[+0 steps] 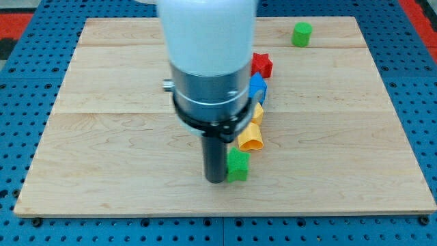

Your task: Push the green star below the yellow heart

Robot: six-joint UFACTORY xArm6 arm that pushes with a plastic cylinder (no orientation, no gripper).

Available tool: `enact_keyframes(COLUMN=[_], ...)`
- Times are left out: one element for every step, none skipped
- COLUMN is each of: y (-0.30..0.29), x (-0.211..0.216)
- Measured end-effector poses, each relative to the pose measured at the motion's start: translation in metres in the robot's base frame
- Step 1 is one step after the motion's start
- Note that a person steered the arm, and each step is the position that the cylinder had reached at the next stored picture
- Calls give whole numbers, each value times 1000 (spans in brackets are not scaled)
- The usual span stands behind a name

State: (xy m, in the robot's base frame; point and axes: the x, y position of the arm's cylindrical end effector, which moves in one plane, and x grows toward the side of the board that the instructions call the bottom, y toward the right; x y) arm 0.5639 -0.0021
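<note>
Small bright green star [238, 165], chunky and matte, sits near the wooden board's [355, 137] bottom middle, directly under the yellow heart [250, 139]. My tip [216, 181] touches the star's left side; bare rod, nothing clamped

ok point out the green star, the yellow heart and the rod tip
green star [238, 166], camera view, on its top face
yellow heart [250, 139], camera view, on its upper face
my tip [216, 181], camera view, at the rod's lower end, touching the star's left side
</note>
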Motion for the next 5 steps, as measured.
enact_keyframes(y=[-22, -31, 9, 20, 20], x=[0, -2, -3, -16, -16])
